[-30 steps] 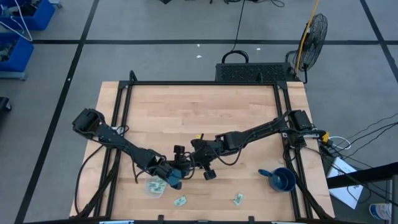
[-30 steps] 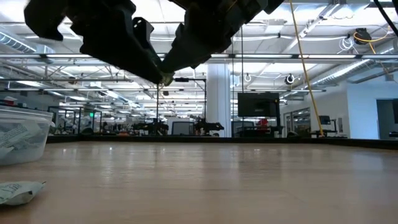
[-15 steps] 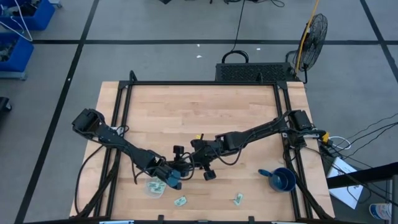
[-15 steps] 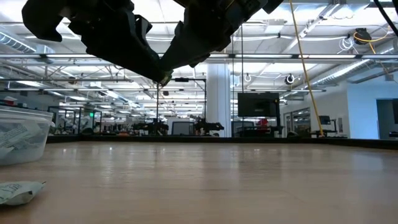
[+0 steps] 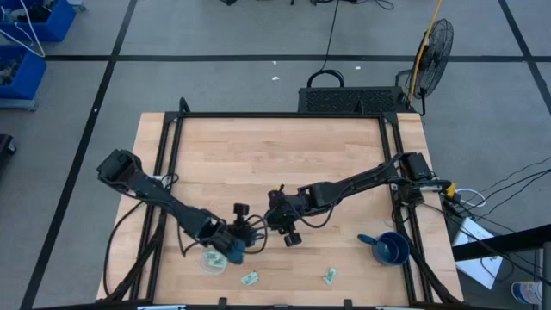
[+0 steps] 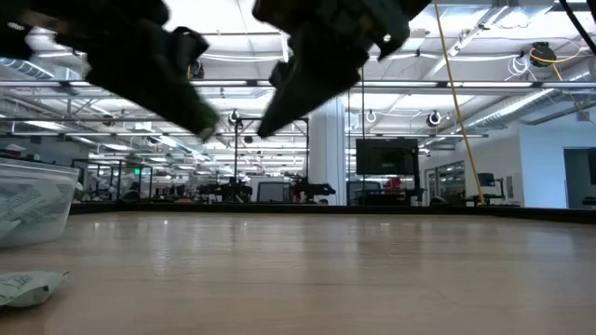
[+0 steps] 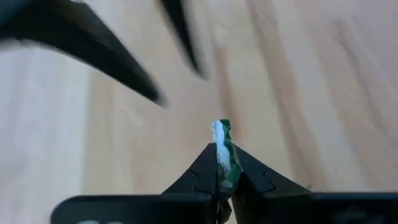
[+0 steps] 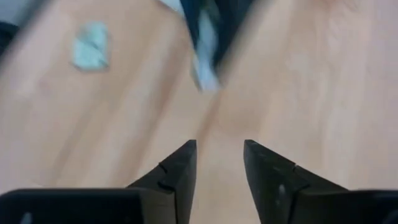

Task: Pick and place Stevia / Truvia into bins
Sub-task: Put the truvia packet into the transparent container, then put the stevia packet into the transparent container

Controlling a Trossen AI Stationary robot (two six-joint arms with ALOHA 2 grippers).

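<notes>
In the left wrist view, my left gripper [image 7: 225, 180] is shut on a green and white Stevia sachet [image 7: 222, 138], held above the wood table just right of the clear bin [image 5: 213, 258]. Several sachets lie inside the bin [image 6: 35, 200]. My right gripper [image 8: 219, 155] stands open a short way right of the left gripper [image 5: 252, 238], with nothing between its fingers. Two more sachets lie flat on the table near its front edge, one [image 5: 250, 277] below the grippers and one [image 5: 330, 275] farther right. My left gripper pinches the sachet's lower part [image 7: 226, 164] between its two fingers, edge-on. The sachet's free end sticks out past the fingertips. The fingers slant down toward the table, and the sachet is lifted clear of it.
A blue cup [image 5: 392, 248] stands at the table's near right. The black frame rails [image 5: 164, 172] run along the table's left and right sides. Bare wood lies across the far half of the table.
The two grippers met tip to tip on the sachet. My left gripper has shut on it and my right gripper has opened and let go. The left gripper has then drawn a little toward the table's left edge with the sachet, leaving a gap between the two.
</notes>
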